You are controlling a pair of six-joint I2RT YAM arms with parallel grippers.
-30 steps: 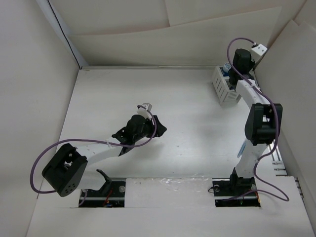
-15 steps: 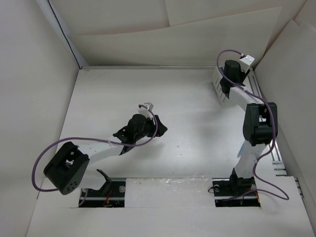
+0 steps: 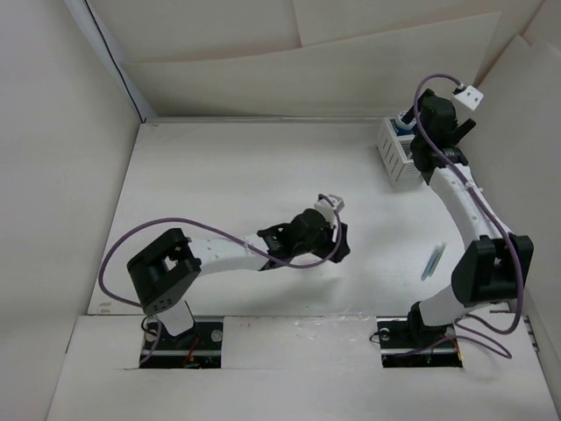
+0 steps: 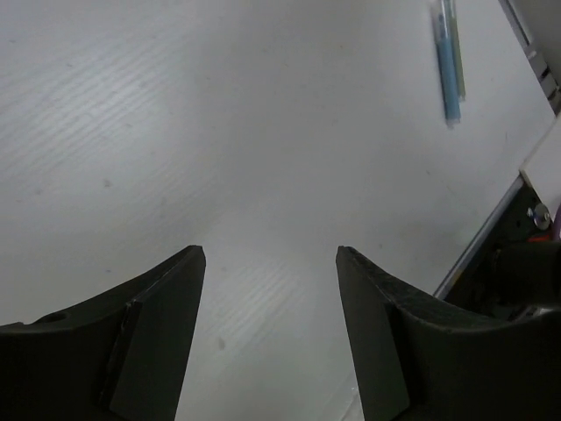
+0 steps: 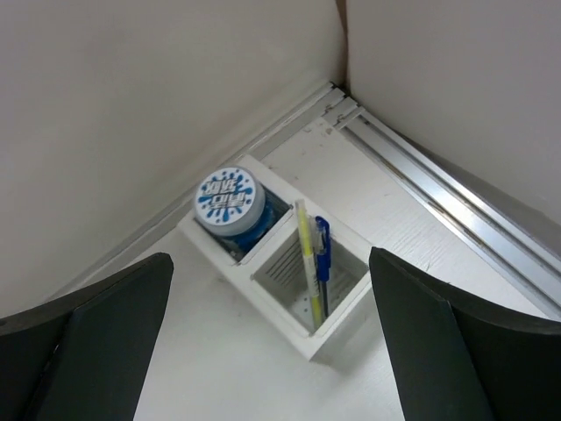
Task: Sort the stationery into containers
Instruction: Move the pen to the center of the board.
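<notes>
The white slatted container [image 5: 346,309] stands in the far right corner and shows in the top view [image 3: 392,156] too. Its left compartment holds a blue-and-white jar [image 5: 230,200]. A pale-yellow stick [image 5: 304,250] and a dark blue pen [image 5: 322,263] stand upright in its right compartment. My right gripper [image 5: 270,263] hangs open above the container with nothing in it. A short light-blue stick [image 3: 431,261] lies on the table near the right arm's base. My left gripper [image 4: 270,254] hovers open and empty over bare table, the light-blue stick [image 4: 448,66] ahead and to its right.
A metal rail [image 5: 447,197] runs along the right wall behind the container. Paper walls close in the table at the back and on both sides. The right arm's dark base mount [image 4: 526,272] sits at the right edge of the left wrist view.
The right gripper has opened wide and lifted off the container. The left arm has swung right across the table towards the light-blue stick, and its jaws have spread a little.
</notes>
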